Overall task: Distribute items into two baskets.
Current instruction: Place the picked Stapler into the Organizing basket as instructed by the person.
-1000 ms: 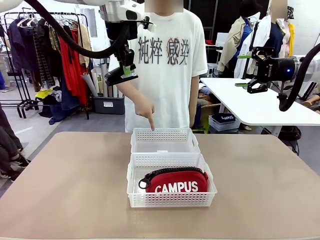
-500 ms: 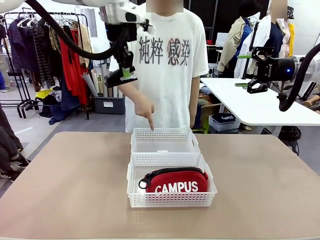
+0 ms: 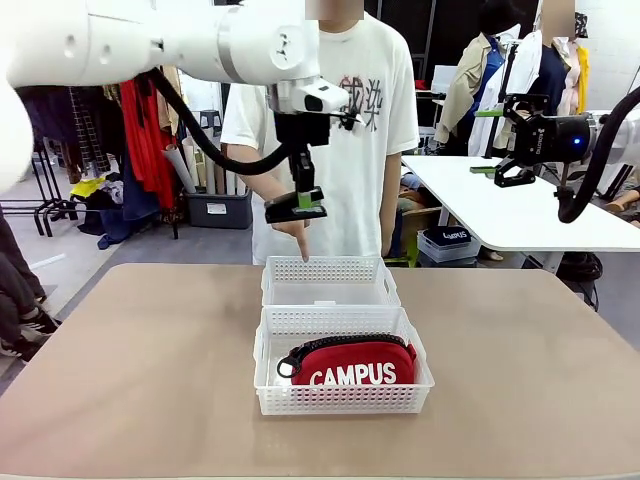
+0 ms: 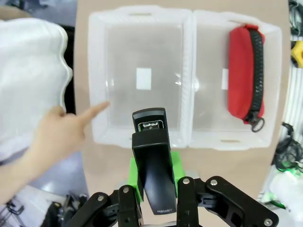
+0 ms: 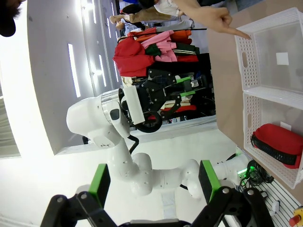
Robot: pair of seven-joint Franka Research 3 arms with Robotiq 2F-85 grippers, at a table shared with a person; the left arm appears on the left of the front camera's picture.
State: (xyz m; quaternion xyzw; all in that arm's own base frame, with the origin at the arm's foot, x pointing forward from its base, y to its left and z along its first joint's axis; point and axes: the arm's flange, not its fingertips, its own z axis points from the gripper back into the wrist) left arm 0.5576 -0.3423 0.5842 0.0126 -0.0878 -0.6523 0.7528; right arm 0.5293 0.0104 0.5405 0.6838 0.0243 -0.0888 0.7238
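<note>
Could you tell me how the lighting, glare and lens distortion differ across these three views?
Front view: even, soft light, and the red pouch is sharp. Left wrist view: wide-angle bending curves the far basket; the stapler in the left gripper is crisp, and the person's hand is soft. Right wrist view: ceiling lights blow out the wall behind the right gripper.

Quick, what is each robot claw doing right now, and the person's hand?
Left gripper: shut on the black stapler.
Right gripper: open, empty.
Person's hand: pointing at the empty basket.

Robot lab or studio, clothes rack (image 3: 130, 130); tan and white worktables (image 3: 520, 215), storage crates (image 3: 218, 210)
</note>
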